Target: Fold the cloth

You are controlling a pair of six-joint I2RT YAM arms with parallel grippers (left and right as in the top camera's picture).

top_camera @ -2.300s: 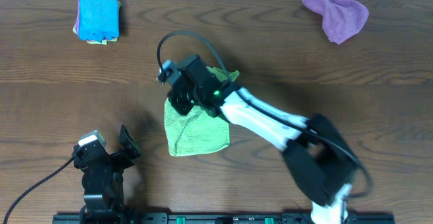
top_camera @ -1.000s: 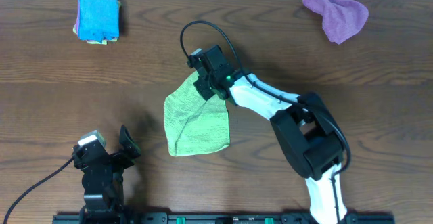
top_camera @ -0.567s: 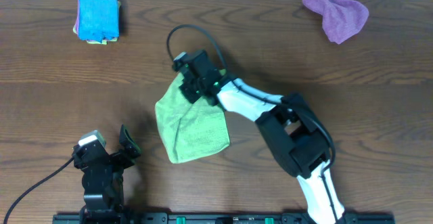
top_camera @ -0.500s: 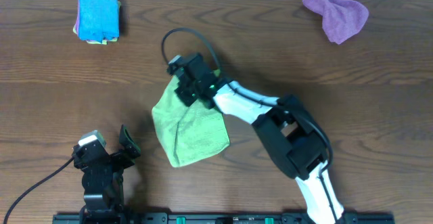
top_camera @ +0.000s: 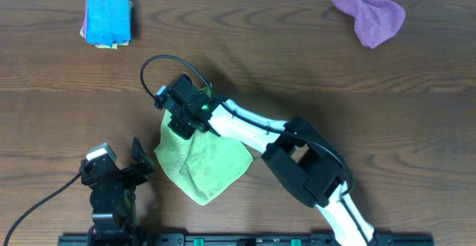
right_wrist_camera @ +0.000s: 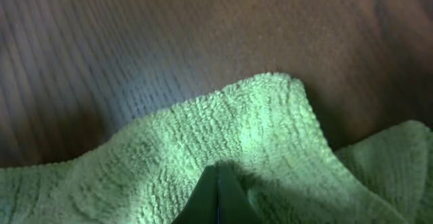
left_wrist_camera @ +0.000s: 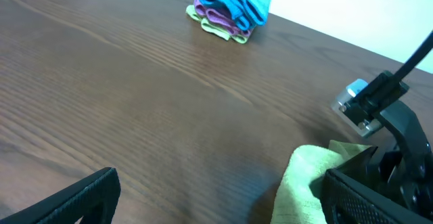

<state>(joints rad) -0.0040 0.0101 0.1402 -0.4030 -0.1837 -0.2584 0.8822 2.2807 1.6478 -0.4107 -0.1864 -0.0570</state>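
Right gripper (right_wrist_camera: 218, 195), black and two-fingered, is shown pinched shut on an upper-left fold of the lime-green, soft square microfibre cloth (top_camera: 208, 160), which is laid rumpled on the dark wooden table (top_camera: 372, 112) at centre-front, near the left gripper (top_camera: 119, 163), spread wide and empty.

Cloth (top_camera: 208, 164) corner farther left (dragged)
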